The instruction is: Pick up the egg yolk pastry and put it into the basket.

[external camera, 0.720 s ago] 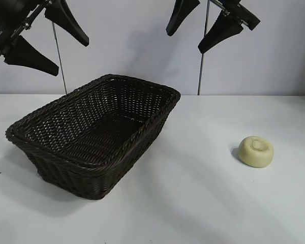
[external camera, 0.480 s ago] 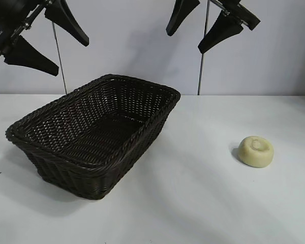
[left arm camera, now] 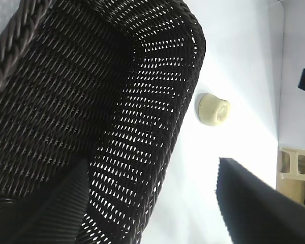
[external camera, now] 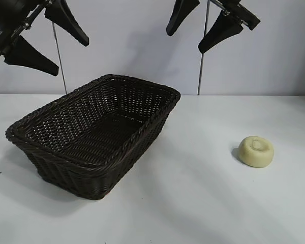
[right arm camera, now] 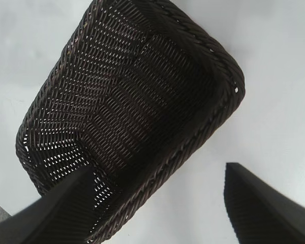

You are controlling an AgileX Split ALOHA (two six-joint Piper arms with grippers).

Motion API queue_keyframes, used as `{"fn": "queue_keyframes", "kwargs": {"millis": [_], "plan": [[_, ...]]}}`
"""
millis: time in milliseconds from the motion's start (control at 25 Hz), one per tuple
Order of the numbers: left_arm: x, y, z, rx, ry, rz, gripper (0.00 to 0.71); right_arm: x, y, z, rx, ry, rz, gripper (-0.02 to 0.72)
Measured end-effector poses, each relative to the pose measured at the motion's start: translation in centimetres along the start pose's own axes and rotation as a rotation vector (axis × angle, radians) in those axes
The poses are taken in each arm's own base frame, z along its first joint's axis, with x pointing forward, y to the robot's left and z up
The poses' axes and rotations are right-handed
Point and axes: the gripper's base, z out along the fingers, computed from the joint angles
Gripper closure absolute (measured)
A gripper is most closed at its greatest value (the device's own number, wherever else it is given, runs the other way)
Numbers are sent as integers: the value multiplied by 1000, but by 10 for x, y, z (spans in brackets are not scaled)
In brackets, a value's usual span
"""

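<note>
On the table [external camera: 203, 203], one egg yolk pastry [external camera: 255, 151], one basket [external camera: 94, 133]; overhead, two grippers' jaws released.

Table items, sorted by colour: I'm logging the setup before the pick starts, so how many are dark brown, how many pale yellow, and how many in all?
Dark brown: 1, the basket
Pale yellow: 1, the egg yolk pastry, lying on the table apart from the basket
Total: 2
</note>
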Motion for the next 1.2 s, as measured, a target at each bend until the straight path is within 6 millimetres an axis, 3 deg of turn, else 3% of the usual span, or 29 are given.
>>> {"fn": "queue_keyframes", "kwargs": {"millis": [600, 880, 1200], "plan": [[-1, 0, 0, -1, -7, -3, 196, 0, 0, 0, 0, 1, 0, 187], [3, 0, -2, -17, 28, -88, 196, 0, 0, 0, 0, 4, 0, 187], [15, -19, -49, -113, -52, -122, 196, 1, 0, 0, -1, 11, 0, 187]]}}
